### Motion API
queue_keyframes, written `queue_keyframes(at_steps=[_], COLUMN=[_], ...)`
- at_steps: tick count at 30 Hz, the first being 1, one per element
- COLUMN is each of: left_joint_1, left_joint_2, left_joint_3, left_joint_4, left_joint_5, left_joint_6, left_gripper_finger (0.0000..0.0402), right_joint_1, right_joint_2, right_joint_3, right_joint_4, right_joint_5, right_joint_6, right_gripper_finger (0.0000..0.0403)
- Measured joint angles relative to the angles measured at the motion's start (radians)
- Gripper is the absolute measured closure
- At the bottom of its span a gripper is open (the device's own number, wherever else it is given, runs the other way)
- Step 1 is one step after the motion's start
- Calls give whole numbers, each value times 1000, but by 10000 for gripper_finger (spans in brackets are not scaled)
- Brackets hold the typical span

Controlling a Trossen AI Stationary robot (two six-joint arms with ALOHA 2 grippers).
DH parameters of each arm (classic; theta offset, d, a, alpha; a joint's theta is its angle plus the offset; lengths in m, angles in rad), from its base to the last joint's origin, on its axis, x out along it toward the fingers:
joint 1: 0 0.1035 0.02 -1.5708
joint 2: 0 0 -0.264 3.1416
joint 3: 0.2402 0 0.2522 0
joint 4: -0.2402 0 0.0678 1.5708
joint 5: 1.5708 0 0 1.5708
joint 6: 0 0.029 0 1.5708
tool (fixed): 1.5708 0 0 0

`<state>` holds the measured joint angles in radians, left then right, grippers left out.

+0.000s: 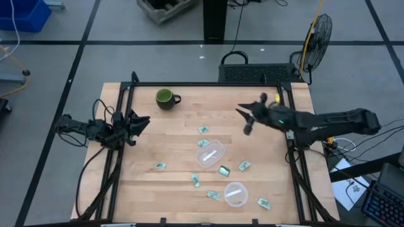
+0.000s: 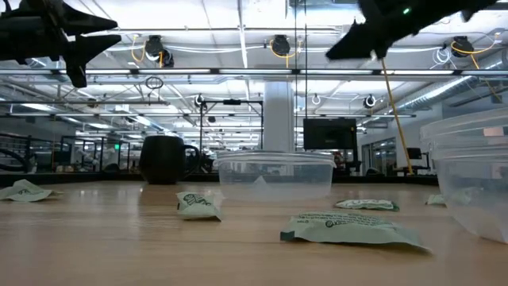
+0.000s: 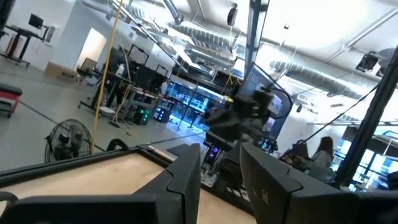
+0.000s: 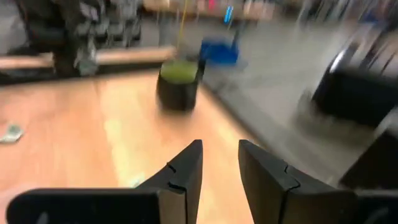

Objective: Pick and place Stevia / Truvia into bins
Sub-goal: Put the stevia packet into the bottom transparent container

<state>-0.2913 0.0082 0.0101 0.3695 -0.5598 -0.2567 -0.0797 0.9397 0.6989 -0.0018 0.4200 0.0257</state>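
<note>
Two clear bins sit on the wooden table [image 1: 145, 145]: one bin [image 1: 211, 154] near the middle and a second bin [image 1: 236, 193] closer to the front edge, each with something white and flat inside. Around them lie the Stevia packets [image 1: 224, 170] — small green-and-white ones, scattered and apart from each other, for example one packet [image 1: 160, 166] to the left side, one [image 1: 244, 166] just right of the middle bin and one [image 1: 264, 203] near the front right. All of these lie flat on the wood, outside the bins. A dark green mug [image 1: 165, 98] stands upright at the far side of the table.

The right gripper [image 1: 247, 120] is raised above the right half of the table, over bare wood, and holds nothing; its fingers [image 4: 186, 171] stand a narrow gap apart. The left gripper [image 1: 140, 123] waits at the left edge of the table — also empty, with a narrow gap between its fingers [image 3: 186, 171].
</note>
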Motion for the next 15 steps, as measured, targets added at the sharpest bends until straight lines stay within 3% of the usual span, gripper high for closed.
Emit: queue_keyframes(at_steps=[3, 5, 15], left_joint_1=[0, 0, 0], left_joint_2=[0, 0, 0], left_joint_3=[0, 0, 0], left_joint_4=[0, 0, 0], left_joint_5=[0, 0, 0], left_joint_6=[-44, -67, -79], left_gripper_finger=[284, 284, 284], right_joint_1=[-119, -173, -244], right_joint_2=[103, 164, 438], right_joint_3=[54, 82, 100], right_joint_4=[-85, -107, -15], right_joint_5=[-245, -340, -477], right_joint_6=[131, 170, 138], right_gripper_finger=[307, 307, 307])
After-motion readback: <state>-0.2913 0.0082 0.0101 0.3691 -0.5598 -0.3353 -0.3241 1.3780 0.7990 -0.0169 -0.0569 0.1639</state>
